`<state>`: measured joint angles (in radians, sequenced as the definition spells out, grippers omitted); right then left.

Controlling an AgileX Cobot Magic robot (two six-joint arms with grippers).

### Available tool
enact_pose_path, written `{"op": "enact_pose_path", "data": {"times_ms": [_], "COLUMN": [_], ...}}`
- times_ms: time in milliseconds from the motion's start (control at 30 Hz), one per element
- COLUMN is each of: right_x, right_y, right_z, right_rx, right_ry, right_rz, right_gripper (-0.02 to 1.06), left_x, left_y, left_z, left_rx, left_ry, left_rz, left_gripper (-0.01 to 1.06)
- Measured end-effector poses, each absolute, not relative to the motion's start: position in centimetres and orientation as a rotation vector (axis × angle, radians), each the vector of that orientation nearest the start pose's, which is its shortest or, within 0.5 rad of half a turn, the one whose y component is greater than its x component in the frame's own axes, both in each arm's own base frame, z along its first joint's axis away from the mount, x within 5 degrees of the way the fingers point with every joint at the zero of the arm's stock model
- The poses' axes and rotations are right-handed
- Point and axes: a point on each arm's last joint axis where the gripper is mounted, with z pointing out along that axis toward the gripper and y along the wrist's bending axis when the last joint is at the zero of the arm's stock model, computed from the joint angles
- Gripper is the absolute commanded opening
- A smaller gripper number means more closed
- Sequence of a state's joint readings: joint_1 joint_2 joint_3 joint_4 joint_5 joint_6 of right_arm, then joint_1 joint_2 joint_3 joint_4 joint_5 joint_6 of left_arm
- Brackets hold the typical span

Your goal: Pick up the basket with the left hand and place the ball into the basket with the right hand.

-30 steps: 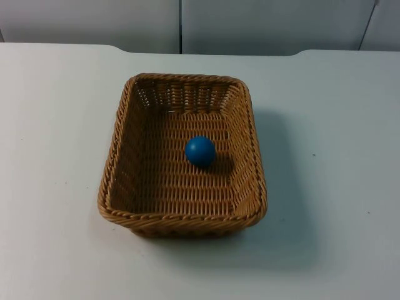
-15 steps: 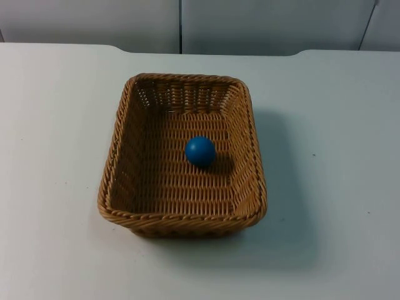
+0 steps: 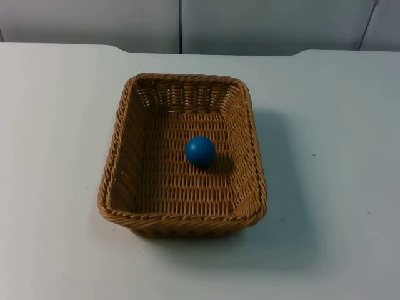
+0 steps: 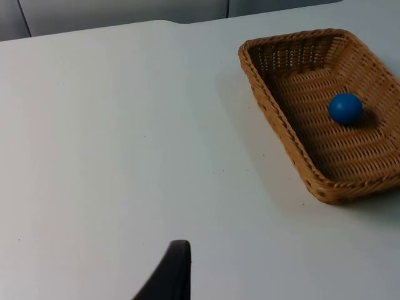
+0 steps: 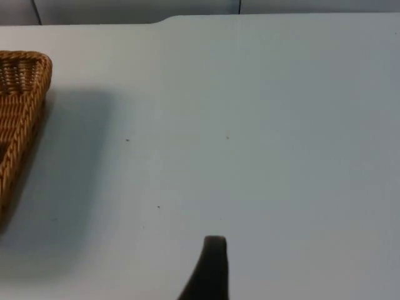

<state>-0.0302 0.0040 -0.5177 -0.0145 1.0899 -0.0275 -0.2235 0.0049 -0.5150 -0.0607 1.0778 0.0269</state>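
Note:
A brown wicker basket [image 3: 119,156] stands on the white table near its middle, and a blue ball [image 3: 200,150] lies inside it on the woven floor. The left wrist view looks across bare table to the basket [image 4: 275,119] with the ball [image 4: 345,107] in it; one black fingertip [image 4: 174,272] of the left gripper rises well short of the basket. In the right wrist view a corner of the basket [image 5: 22,100] is seen, with one black fingertip [image 5: 211,265] of the right gripper far from it over bare table. Both arms wait away from the basket.
The white table [image 3: 337,125] runs back to a grey partition wall [image 3: 262,25]. Open table surface lies on both sides of the basket and in front of it.

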Motion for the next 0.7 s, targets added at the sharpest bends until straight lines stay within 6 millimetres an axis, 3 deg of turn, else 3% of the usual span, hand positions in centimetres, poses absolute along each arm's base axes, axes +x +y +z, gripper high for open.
{"op": "enact_pose_path", "data": {"times_ms": [433,700], "right_x": [-0.75,-0.75], "right_y": [-0.09,-0.09], "right_z": [28.0,28.0], "right_rx": [0.004,0.004], "right_ry": [2.058,2.058], "right_rz": [-0.053,-0.053], "right_gripper": [0.76,0.76], "left_x": [-0.75,-0.7], "left_y": [-0.33,-0.43], "left_z": [28.02,28.02], "left_rx": [0.25,0.114], "left_ry": [2.04,2.048], "left_rz": [-0.188,-0.106], "left_gripper": [0.95,0.95]}}
